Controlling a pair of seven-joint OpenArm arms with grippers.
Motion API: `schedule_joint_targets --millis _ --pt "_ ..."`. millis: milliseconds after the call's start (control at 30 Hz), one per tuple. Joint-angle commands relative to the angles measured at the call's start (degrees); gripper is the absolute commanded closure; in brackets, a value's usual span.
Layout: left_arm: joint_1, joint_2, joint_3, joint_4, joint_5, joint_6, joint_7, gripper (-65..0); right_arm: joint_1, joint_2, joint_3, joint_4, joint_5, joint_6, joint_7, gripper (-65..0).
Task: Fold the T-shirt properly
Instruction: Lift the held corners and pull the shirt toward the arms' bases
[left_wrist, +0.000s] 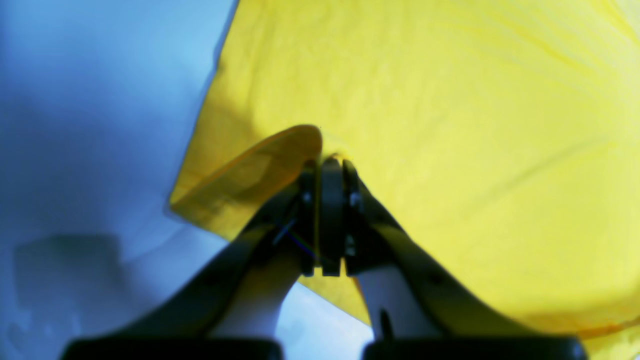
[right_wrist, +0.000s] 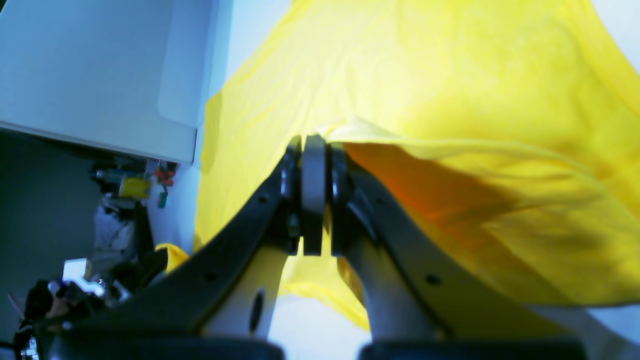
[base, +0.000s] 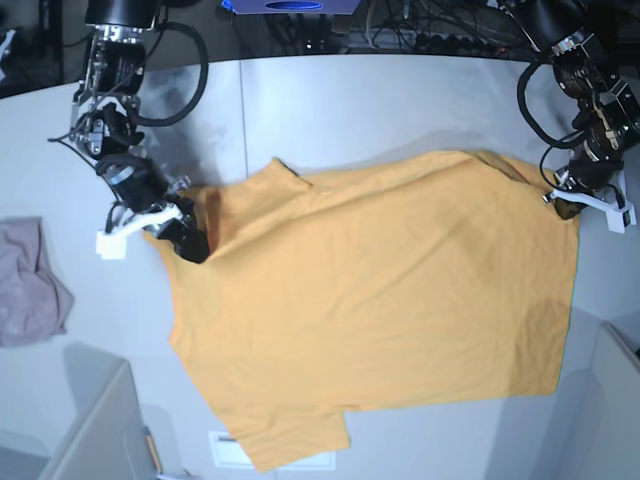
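a: while spread across the table (base: 400, 100), lies mostly flat: the t-shirt (base: 380, 300), one sleeve pointing down toward the near edge, two far corners lifted off the surface.

b: pinched at both ends. left gripper (left_wrist: 331, 165) clamped tight on a curled lip of hem, jaws fully together with cloth between. right gripper (right_wrist: 314, 142) likewise closed hard on a bunched edge, fabric draping away to the side.

a: thin holds, both. looks like only a small bite of soft cotton in each, so likely to slip out under any quick pull.

b: agreed. also uneven lifting, probably: dragging one corner faster than the other would skew the fold line and leave diagonal wrinkles.

a: already rumpled near the right gripper in the base view, with a shadowed crease running inward. carrying that over would trap it under the folded layer.

b: and that grey cloth (base: 30, 280) at the table's side, well apart for now, could snag on a wide sweep.
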Motion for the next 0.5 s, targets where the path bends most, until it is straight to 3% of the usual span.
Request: schedule_joint_targets --millis 0,233,467 --pt "-1.2 -1.1 -0.3 0.9 -0.8 -0.2 -1.0 0.0 1.9 0.4 0.1 -0.1 1.0 0.8 1.0 0.0" --pt "-5.7 -1.5 -0.2 -4.8 -0.7 -0.1 -1.0 0.0 10.3 2.2 0.1 -8.9 1.0 0.8 1.0 0.0" --pt "-10.0 -0.9 -0.2 -6.9 7.9 -0.1 -1.1 0.0 15.7 3.3 -0.6 -17.0 1.0 0.8 1.2 0.0"
